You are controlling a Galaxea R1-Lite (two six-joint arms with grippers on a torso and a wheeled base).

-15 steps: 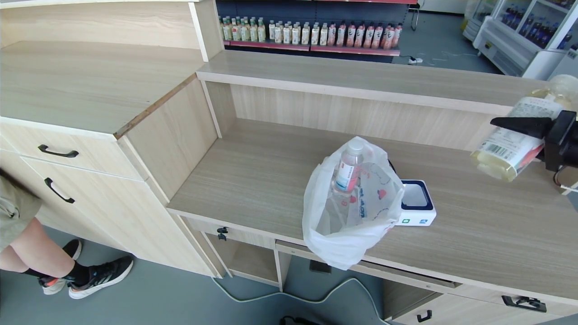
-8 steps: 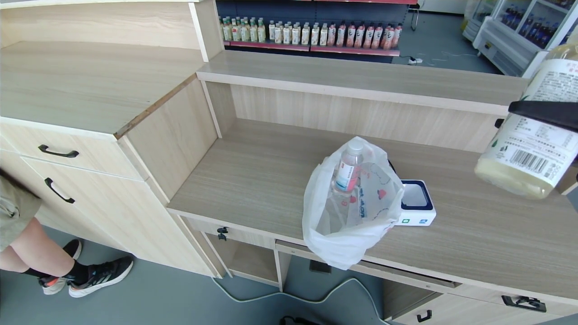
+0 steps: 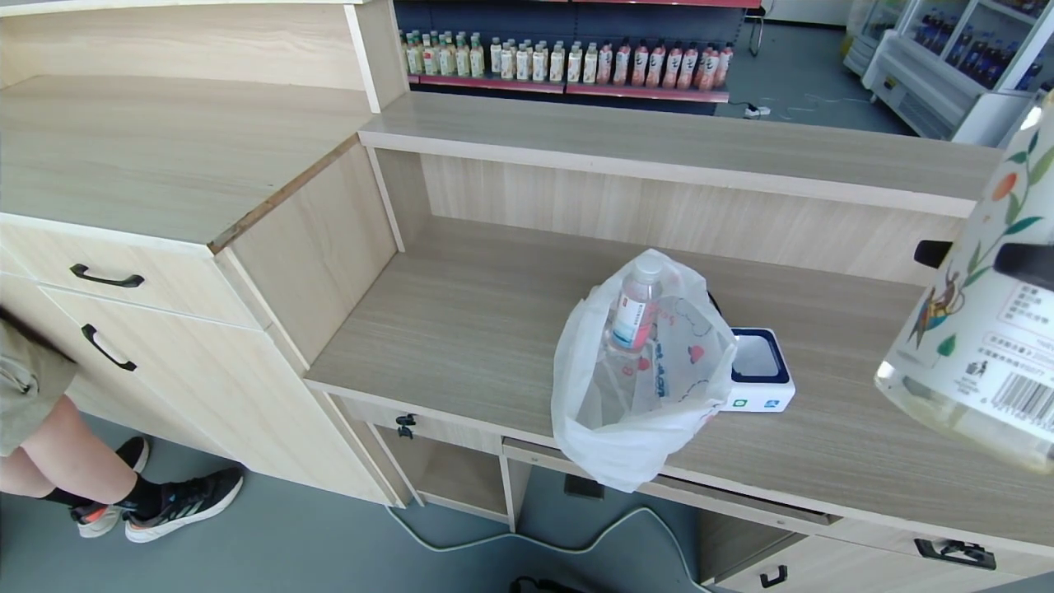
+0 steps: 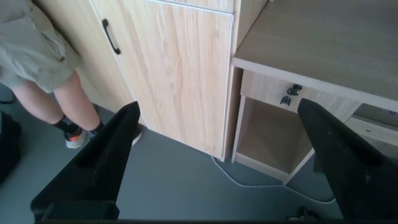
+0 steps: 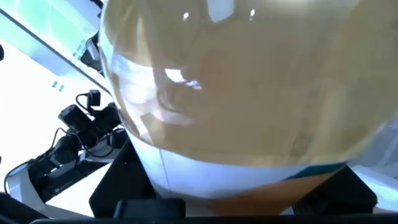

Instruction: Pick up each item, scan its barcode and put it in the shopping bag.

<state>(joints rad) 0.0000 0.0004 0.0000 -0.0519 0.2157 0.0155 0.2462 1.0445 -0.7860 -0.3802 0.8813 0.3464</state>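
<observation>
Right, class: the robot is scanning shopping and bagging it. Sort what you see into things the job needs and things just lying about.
Needed for the job:
- large bottle held in the right gripper
- scanner
- shopping bag
- small bottle already in the bag

Just lying about:
- shelved bottles behind the counter
- drawer handles
- floor cable

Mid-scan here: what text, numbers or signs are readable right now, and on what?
Nothing reads clearly enough to quote.
Big bottle: barcode and small print on its label, too small.
Small bottle in the bag: label print blurred.
Bag: blue lettering, blurred.
Scanner: two small square signs, green and blue, unreadable.
Shelf bottles: labels too far off.
</observation>
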